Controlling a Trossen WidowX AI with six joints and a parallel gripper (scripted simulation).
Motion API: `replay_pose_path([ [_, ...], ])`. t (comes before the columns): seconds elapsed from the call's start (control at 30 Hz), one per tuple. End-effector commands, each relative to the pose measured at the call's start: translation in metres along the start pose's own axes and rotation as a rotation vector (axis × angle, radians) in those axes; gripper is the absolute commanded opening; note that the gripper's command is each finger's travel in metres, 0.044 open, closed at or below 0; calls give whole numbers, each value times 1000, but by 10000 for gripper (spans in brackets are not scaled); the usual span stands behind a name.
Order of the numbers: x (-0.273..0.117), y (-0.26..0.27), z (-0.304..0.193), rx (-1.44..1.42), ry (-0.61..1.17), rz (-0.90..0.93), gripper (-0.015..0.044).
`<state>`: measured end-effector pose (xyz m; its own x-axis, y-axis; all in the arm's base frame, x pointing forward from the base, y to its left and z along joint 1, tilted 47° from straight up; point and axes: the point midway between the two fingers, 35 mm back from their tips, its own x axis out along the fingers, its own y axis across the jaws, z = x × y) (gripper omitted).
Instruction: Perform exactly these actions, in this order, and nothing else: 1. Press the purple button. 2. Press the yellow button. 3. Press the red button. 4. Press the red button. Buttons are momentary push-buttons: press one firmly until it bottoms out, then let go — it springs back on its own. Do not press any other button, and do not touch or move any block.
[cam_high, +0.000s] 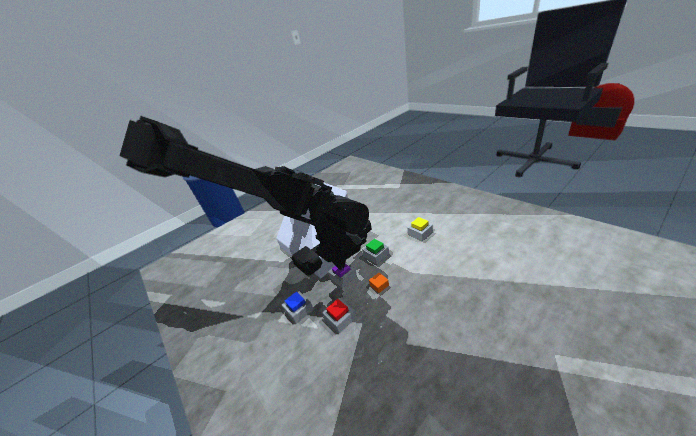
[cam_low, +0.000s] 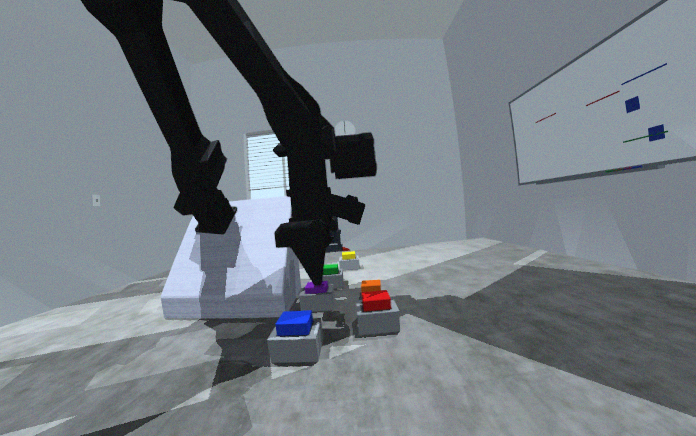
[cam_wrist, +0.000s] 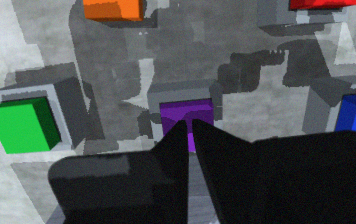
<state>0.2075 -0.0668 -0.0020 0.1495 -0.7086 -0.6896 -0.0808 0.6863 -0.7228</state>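
Observation:
My gripper (cam_high: 341, 266) (cam_low: 317, 282) (cam_wrist: 188, 126) is shut and empty, pointing down, with only a thin gap between the fingertips. Its tips are at the top of the purple button (cam_high: 341, 271) (cam_low: 313, 288) (cam_wrist: 175, 111), touching it or just above it; I cannot tell how far the cap is pressed. The yellow button (cam_high: 419, 223) (cam_low: 348, 255) stands farther off, beyond the green one, with its cap up. The red button (cam_high: 336, 310) (cam_low: 375, 301) (cam_wrist: 322, 3) stands with its cap up, and only its edge shows in the wrist view.
The green button (cam_high: 374, 245) (cam_low: 330, 269) (cam_wrist: 25, 127) and blue button (cam_high: 294, 301) (cam_low: 294, 323) (cam_wrist: 346, 116) stand on either side of the purple one. The orange block (cam_high: 379, 282) (cam_low: 370, 286) (cam_wrist: 112, 9) is near the red button. A pale sloped block (cam_low: 261, 220) stands close beside the purple button.

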Motion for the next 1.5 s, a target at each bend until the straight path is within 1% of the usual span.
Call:
replay_pose_path([
  [0.0, 3, 0, -2, -15, 9, -7, 20],
  [0.57, 3, 0, -2, -15, 9, -7, 20],
  [0.63, -5, 1, 0, -5, 3, -1, 20],
  [0.73, -28, 1, -2, -15, 8, -4, 20],
  [0.9, -37, 2, -1, -16, 8, -2, 20],
  [1.0, -73, 3, 1, -16, 9, 3, 20],
  [1.07, -90, 2, -1, -16, 9, -1, 20],
  [1.2, -92, 3, 0, -16, 10, -1, 20],
  [1.27, -96, 16, 8, -17, 11, 6, 20],
  [1.47, -106, 80, 35, -20, 23, 25, 20],
])
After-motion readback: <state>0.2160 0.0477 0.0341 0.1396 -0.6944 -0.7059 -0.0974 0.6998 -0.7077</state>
